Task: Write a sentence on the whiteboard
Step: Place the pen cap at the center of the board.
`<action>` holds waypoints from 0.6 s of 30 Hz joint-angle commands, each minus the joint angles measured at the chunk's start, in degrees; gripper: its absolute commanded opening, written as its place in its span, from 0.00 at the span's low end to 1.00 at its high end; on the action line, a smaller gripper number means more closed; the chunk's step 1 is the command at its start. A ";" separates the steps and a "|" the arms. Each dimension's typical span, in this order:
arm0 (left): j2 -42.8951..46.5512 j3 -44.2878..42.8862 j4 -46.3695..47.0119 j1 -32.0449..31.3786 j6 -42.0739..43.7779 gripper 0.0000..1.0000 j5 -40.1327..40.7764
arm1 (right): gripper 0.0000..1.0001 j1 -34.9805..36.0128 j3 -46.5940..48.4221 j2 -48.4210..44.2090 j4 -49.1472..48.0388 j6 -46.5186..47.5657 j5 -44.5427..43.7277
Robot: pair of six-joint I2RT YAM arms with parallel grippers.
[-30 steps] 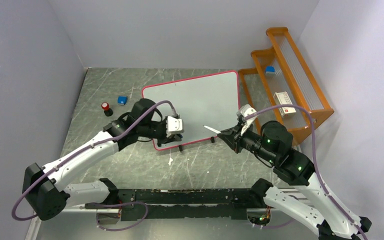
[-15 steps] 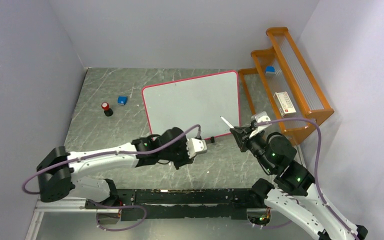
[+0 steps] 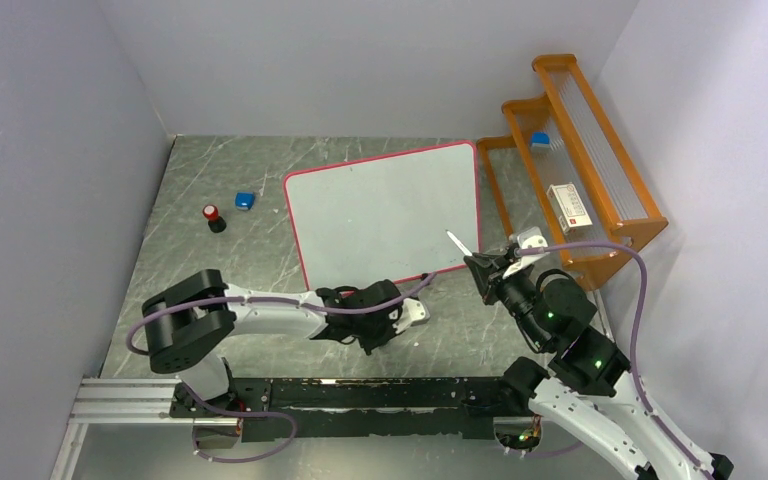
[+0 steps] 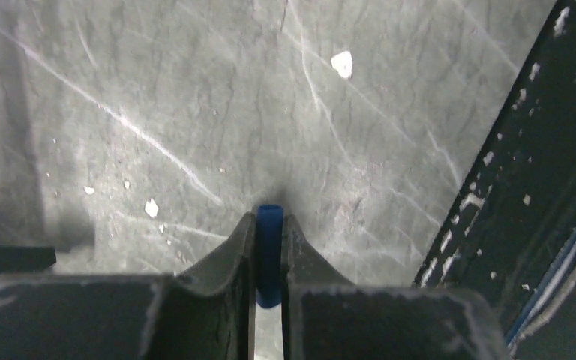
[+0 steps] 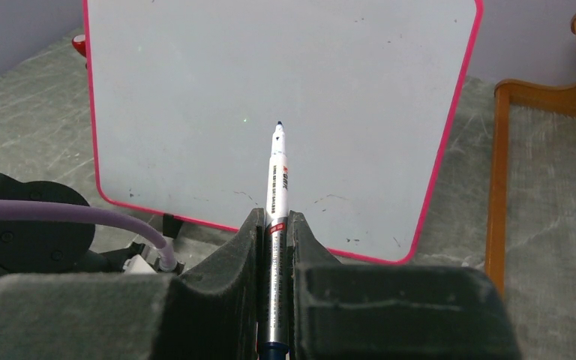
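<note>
The whiteboard [image 3: 385,205] stands tilted at mid-table, with a pink-red frame and a blank white face; no sentence shows on it. In the right wrist view the whiteboard [image 5: 270,75] fills the background. My right gripper [image 3: 477,264] is shut on an uncapped silver marker [image 3: 456,242] just off the board's near right corner. In the right wrist view this gripper [image 5: 274,219] points the marker [image 5: 276,176] tip at the board, apart from it. My left gripper [image 3: 398,320] is low over the table in front of the board. In its wrist view the left gripper [image 4: 269,219] is shut on a blue marker cap [image 4: 269,251].
An orange stepped rack [image 3: 600,210] stands at the right, holding a white box [image 3: 568,208] and a small blue thing [image 3: 540,140]. A red-topped black item [image 3: 211,216] and a blue item [image 3: 245,200] lie left of the board. A black rail [image 3: 360,392] runs along the near edge.
My left arm has swung from the board's near edge down to the table in front. My right gripper has drawn the marker back right, off the board's face.
</note>
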State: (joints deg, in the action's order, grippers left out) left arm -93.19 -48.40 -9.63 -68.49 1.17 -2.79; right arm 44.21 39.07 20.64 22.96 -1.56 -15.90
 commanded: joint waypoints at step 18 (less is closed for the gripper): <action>2.08 -4.89 -1.57 -0.24 -0.82 0.47 2.27 | 0.00 -0.15 -0.57 -0.55 -1.78 -0.36 -0.68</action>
State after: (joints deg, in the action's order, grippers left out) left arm -95.20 -50.26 -9.10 -68.51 0.60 -2.11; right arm 44.21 38.83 20.43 22.92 -1.54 -16.12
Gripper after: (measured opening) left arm 0.439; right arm 0.110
